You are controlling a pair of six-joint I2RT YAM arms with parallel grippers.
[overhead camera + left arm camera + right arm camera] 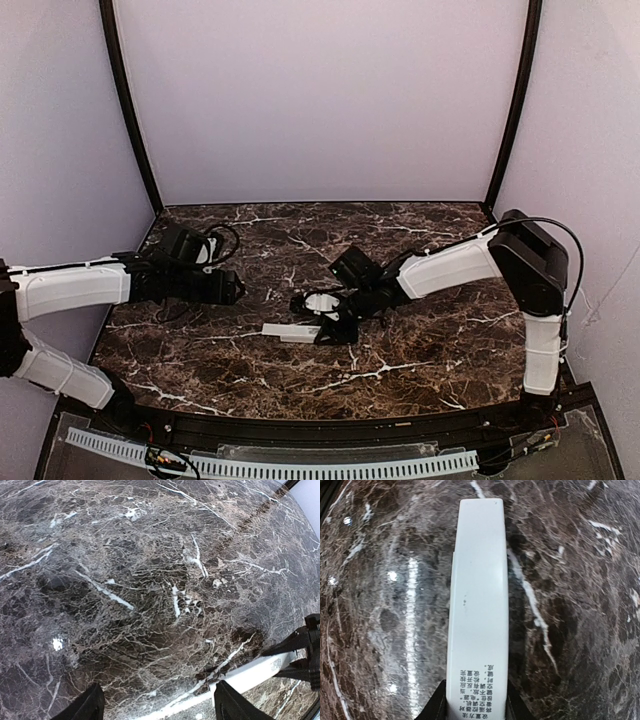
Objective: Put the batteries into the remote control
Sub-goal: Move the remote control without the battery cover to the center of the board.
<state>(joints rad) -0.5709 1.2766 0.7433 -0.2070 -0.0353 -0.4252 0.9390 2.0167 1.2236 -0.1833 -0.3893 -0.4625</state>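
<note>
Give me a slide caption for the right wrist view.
Right gripper clasps the printed end of the white remote control lying on dark marble table.

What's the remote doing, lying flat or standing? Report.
Lying flat: the remote control rests full-length on the table, the right hand at one end.

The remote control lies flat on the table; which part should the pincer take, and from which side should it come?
I would take the remote control across its narrow width, near one end, coming from above. It lies flat on the table, so only its two long parallel edges offer a hold. The right pincer straddles it this way.
</note>
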